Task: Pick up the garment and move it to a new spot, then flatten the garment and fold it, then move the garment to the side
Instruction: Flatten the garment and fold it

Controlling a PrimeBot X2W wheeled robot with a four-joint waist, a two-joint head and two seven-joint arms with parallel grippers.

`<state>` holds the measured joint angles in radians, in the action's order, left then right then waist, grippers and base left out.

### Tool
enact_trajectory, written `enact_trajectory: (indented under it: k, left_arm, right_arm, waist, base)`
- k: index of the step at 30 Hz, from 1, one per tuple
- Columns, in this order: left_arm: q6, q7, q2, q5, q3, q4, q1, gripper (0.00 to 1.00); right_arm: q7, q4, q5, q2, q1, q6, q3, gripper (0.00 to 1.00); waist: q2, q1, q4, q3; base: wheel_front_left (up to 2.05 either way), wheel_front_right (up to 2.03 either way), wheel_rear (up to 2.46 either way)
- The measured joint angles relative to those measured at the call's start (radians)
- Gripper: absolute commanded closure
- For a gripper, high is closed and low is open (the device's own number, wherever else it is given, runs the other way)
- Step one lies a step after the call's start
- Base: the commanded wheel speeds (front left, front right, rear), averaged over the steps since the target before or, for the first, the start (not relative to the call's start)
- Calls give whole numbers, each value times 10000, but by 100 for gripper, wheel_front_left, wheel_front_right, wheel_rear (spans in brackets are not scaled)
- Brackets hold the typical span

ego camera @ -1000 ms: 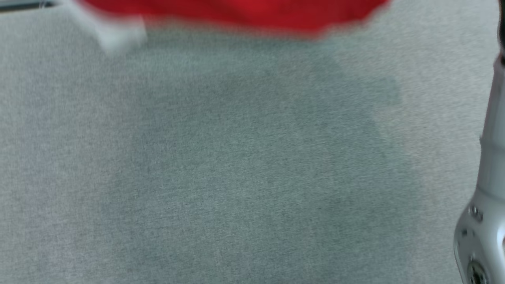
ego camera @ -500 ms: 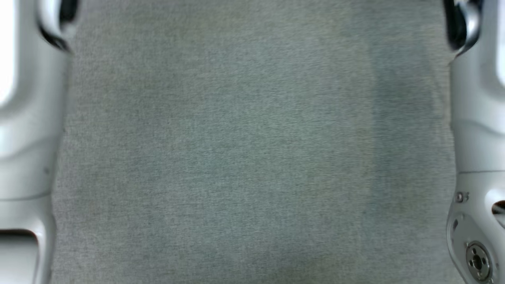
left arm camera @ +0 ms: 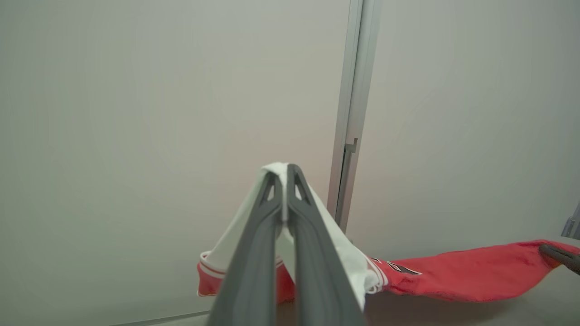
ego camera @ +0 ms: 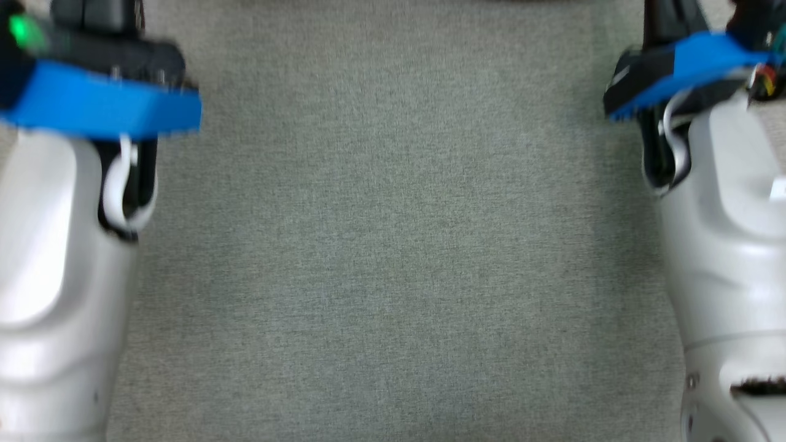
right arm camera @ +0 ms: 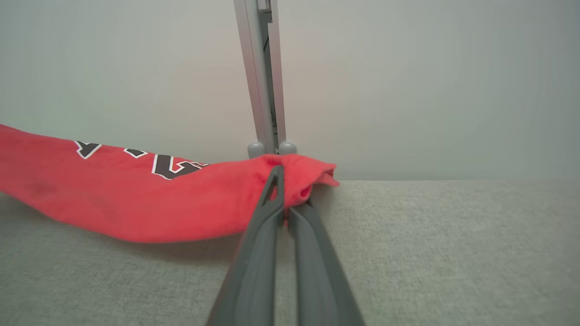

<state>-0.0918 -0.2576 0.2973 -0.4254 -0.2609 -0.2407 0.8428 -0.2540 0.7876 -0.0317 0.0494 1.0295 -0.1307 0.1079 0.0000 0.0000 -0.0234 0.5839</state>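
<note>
Between the two pale forearms (ego camera: 55,276) in the head view lies bare grey bench (ego camera: 393,245); a second ago a red strip of the garment (left arm camera: 462,271) crossed that view's top edge with one forearm at the right, and since the whole picture has shifted, the camera has moved as well as the cloth. Blue wrist blocks (ego camera: 98,107) now sit at both upper corners, a green light (ego camera: 21,31) glows by the left one, and everything is smeared by motion, with the fingers cut off at the top edge. Seen from the left wrist, the left tool (left arm camera: 284,174) has its fingers pressed together on a white part of the garment, which drapes down behind both fingers and leaves them in view. The red body stretches off to the right toward a dark fingertip (left arm camera: 559,256) at the frame's edge, against a pale wall (left arm camera: 136,113) and a metal post (left arm camera: 353,113). Seen from the right wrist, the right tool (right arm camera: 287,190) is clamped on a bunched red edge that buries one fingertip. The garment sags leftward low over the bench, whether touching it I cannot tell, and its dark white-edged lettering (right arm camera: 167,165) is visible only in fragments and unreadable.
</note>
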Motion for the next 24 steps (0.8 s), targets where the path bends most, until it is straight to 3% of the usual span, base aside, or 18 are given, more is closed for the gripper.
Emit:
enact_trajectory:
  k: [11, 16, 24]
  left_arm:
    - [759, -38, 27, 251, 748, 3561, -4957, 100]
    - [1260, 98, -10, 291, 667, 5145, -7277, 100]
    - [1829, 823, 213, 213, 596, 6610, -9756, 100]
  right_arm:
    - [-4, -3156, -694, 0, -3774, 0, -217, 100]
    - [940, -5643, -1058, 0, -6238, 0, -234, 100]
    - [2527, -8238, -1379, 0, -9358, 0, -293, 100]
  waist:
    - [0, -2, 67, -1606]
    - [0, -4, 122, -2655]
    - [0, -4, 25, -3712]
  base:
    - [0, 0, 0]
    - [0, 0, 0]
    - [0, 0, 0]
